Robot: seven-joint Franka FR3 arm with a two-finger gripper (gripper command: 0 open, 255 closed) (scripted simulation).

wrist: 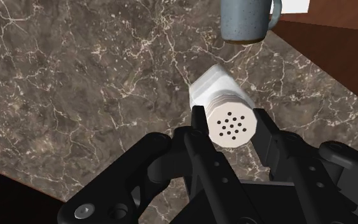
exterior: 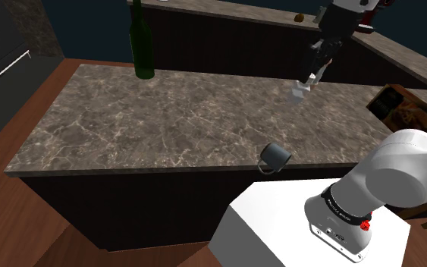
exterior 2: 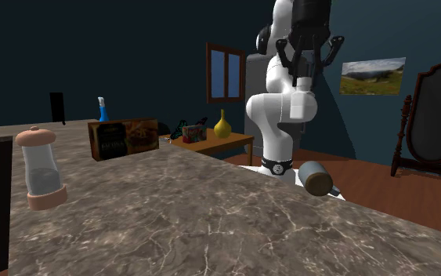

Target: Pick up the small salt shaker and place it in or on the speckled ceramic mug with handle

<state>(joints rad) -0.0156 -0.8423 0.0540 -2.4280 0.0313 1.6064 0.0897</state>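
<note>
Hand: black gripper (wrist: pixel 230 121) clamped on white salt shaker (wrist: pixel 217 92), cap toward palm | Shaker: between fingers, above marble counter (wrist: pixel 75 76) | Mug: speckled blue-grey mug (wrist: pixel 244 19) beyond fingertips, seemingly on its side | Advice: travel level, lower gently onto mug, then let go.

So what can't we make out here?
Speckled blue-grey mug with handle: wrist view, partly cut off by the picture edge.
Tall dark green bottle: shoulder view, top cut off by the upper edge.
White salt shaker: second exterior view, outline blends into the white arm behind.
</note>
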